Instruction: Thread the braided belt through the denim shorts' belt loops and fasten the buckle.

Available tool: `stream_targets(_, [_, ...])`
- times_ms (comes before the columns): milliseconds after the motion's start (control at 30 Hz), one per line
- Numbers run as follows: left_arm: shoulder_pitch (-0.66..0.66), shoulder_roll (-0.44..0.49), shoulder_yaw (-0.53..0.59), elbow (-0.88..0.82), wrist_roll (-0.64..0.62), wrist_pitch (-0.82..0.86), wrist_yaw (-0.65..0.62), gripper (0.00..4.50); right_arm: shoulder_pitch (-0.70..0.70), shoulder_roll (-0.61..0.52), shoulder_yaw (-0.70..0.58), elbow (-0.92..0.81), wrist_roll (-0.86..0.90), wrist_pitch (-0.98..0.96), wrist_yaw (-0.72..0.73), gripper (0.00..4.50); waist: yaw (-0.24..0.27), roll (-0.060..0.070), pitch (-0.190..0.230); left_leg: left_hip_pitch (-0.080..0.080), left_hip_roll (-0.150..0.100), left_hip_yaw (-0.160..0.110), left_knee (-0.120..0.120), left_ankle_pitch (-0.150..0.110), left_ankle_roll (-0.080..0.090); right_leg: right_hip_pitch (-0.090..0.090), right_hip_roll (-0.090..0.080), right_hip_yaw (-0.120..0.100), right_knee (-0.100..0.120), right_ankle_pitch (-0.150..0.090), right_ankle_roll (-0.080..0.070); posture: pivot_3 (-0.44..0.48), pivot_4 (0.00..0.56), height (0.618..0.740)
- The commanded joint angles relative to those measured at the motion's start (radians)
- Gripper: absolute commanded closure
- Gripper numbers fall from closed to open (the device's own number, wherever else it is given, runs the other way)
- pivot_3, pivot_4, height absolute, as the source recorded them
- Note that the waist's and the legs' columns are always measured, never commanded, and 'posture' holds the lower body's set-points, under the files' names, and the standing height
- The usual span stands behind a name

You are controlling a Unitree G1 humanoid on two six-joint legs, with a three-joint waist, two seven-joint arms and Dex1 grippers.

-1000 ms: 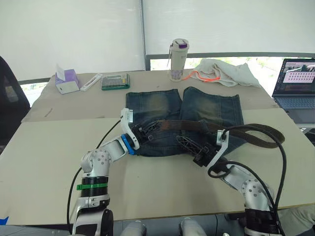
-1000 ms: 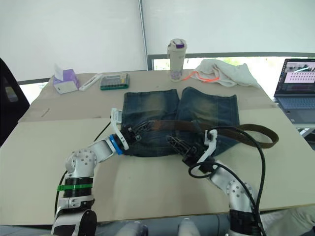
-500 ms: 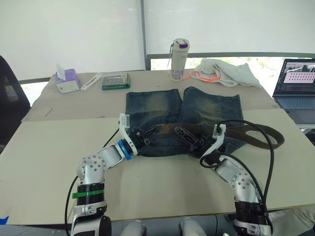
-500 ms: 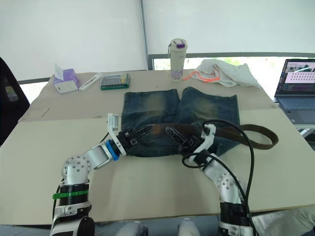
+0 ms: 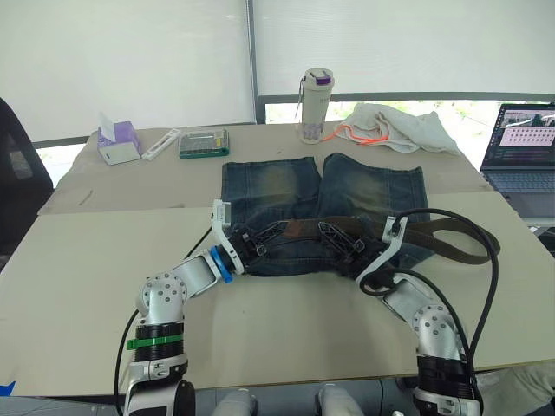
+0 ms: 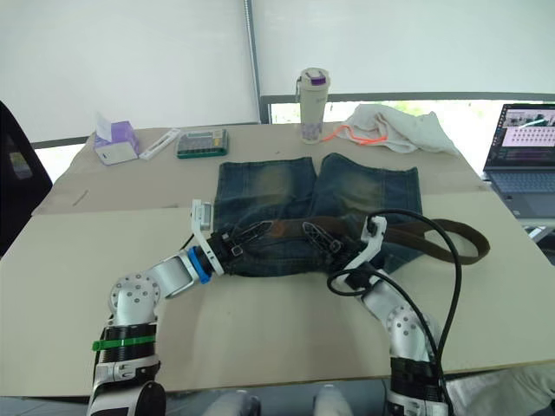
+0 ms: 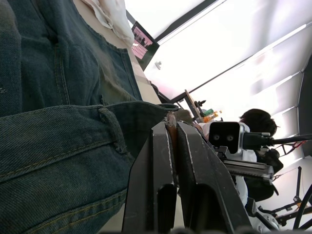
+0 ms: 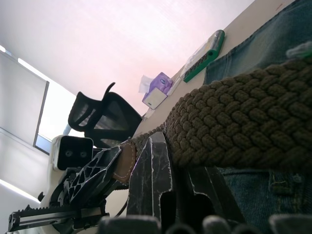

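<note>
1. Eye view: right gripper is closing on the braided belt by the denim shorts waistband.
2. Left wrist view: left gripper pinches the belt end.
3. Right wrist view: right fingers clamp the braid.

Bright window backlight, blown-out wrist views

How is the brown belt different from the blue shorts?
The braided belt is a long, narrow brown strap with a woven look; the denim shorts are wide, blue and smooth, with faded yellowish patches. The belt curves off past the shorts' edge onto the table, while the shorts lie spread flat. Both rest on the table, the belt crossing the shorts' waist end.
</note>
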Motion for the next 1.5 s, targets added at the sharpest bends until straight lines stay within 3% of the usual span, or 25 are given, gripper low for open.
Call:
stream_targets(33, [-0.016, 0.006, -0.006, -0.037, -0.013, -0.02, -0.005, 4.14, 0.001, -0.009, 0.01, -0.049, 0.029, 0.006, 0.021, 4.49, 0.0, 0.0, 0.0, 0.0, 0.0, 0.0, 0.0, 0.0, 0.0, 0.0, 0.0, 0.0, 0.0, 0.0, 0.0, 0.0, 0.15, 0.74])
stream_targets(200, [0.007, 0.036, -0.042, -0.104, 0.042, -0.105, -0.052, 2.46, -0.018, -0.013, -0.03, -0.016, 0.0, -0.033, -0.025, 4.5, 0.0, 0.0, 0.0, 0.0, 0.0, 0.0, 0.0, 0.0, 0.0, 0.0, 0.0, 0.0, 0.0, 0.0, 0.0, 0.0, 0.15, 0.74])
stream_targets(333, [0.064, 0.208, -0.24, -0.141, 0.309, -0.279, -0.175, 1.1, -0.037, -0.049, -0.09, 0.029, -0.021, -0.05, -0.084, 4.5, 0.001, 0.0, -0.001, 0.001, 0.0, 0.001, -0.004, 0.002, -0.003, 0.0, 0.0, 0.001, -0.001, 0.001, -0.001, 0.0, 0.15, 0.74])
stream_targets(433, [0.064, 0.292, -0.294, -0.105, 0.414, -0.406, -0.268, 0.05, -0.035, -0.092, -0.12, 0.05, -0.015, -0.025, -0.099, 4.5, 0.005, 0.0, -0.001, 0.001, 0.0, 0.001, -0.005, 0.002, -0.004, -0.001, 0.0, 0.001, -0.002, 0.001, -0.002, 0.0, 0.15, 0.74])
stream_targets(633, [0.057, 0.343, -0.316, -0.055, 0.507, -0.582, -0.398, 0.02, -0.035, -0.141, -0.179, 0.106, -0.001, 0.003, -0.156, 4.5, 0.005, 0.0, -0.001, 0.0, 0.0, 0.001, -0.005, 0.002, -0.003, 0.0, 0.0, 0.001, -0.004, 0.001, -0.002, 0.0, 0.15, 0.74])
stream_targets(833, [0.071, 0.321, -0.316, -0.064, 0.521, -0.674, -0.456, 0.02, -0.029, -0.154, -0.241, 0.131, 0.051, 0.027, -0.205, 4.5, 0.007, 0.0, 0.0, 0.0, 0.001, 0.001, -0.005, 0.002, -0.003, 0.0, 0.0, 0.001, -0.003, 0.001, -0.002, 0.0, 0.15, 0.74])
stream_targets(1300, [0.051, 0.309, -0.32, 0.004, 0.571, -0.72, -0.509, 0.02, -0.007, -0.155, -0.199, 0.11, 0.105, 0.125, -0.193, 4.5, 0.003, 0.0, 0.0, 0.0, 0.001, 0.001, -0.005, 0.002, -0.003, 0.0, 0.0, 0.0, -0.003, 0.001, -0.002, 0.0, 0.15, 0.74])
stream_targets(1500, [0.043, 0.274, -0.256, 0.027, 0.509, -0.67, -0.482, 0.02, -0.053, -0.097, -0.164, 0.16, 0.112, 0.154, -0.215, 4.5, -0.005, 0.0, -0.001, 0.0, 0.003, 0.001, -0.005, 0.002, -0.003, 0.0, 0.002, 0.0, -0.002, 0.001, -0.002, 0.0, 0.15, 0.74])
